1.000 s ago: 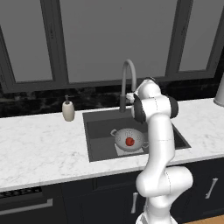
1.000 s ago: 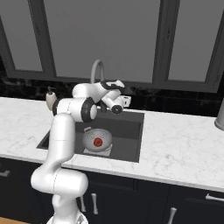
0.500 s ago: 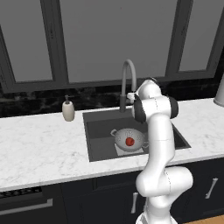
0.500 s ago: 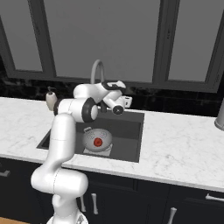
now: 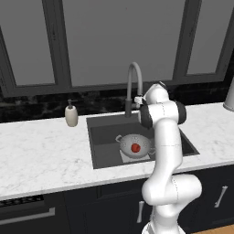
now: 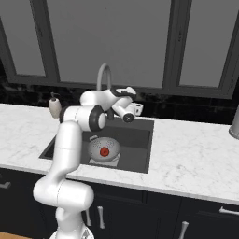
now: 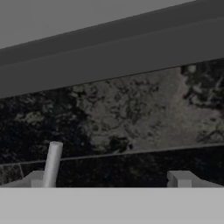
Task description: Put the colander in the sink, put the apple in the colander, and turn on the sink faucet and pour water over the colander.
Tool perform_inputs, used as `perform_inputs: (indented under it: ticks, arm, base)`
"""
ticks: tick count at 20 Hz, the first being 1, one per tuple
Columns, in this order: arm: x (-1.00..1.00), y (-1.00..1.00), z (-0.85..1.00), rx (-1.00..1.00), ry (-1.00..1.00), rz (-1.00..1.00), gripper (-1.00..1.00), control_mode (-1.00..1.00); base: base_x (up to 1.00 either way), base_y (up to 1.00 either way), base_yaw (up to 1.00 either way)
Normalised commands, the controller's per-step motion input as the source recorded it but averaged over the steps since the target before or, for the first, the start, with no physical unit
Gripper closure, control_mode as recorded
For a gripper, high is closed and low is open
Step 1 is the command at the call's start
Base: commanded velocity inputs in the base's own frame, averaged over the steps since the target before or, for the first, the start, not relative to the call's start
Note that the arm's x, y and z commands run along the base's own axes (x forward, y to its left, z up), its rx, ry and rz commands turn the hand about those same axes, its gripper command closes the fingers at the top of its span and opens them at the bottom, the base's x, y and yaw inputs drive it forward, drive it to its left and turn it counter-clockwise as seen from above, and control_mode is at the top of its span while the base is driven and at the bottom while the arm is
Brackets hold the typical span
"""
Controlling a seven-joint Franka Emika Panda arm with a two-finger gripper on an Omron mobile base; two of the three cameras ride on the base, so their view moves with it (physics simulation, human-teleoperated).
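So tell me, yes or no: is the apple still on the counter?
No, the apple sits inside the colander, down in the sink.

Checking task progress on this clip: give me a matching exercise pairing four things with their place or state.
Things:
1. apple
2. colander
3. soap dispenser
4. pincer

Places or states:
A. on the counter left of the sink
B. open, up near the sink faucet
C. inside the colander
D. on the sink floor

Pairs: 1-C, 2-D, 3-A, 4-B
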Motion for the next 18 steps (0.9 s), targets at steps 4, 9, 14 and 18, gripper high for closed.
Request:
perform_inputs:
  ticks: [4,9,14,18]
  arm:
    - [0.00,-0.87,0.00,0.03,0.00,0.00,-1.00,-1.00]
    - [0.00,-0.96,0.00,0.03,0.00,0.00,-1.00,-1.00]
    - [0.00,-0.81,0.00,0.02,0.00,0.00,-1.00,-1.00]
    - [-0.01,-0.71,0.00,0.01,0.00,0.00,-1.00,-1.00]
  base:
    - [0.00,0.00,0.00]
    - [0.00,0.00,0.00]
    - [0.00,0.00,0.00]
    - [0.00,0.00,0.00]
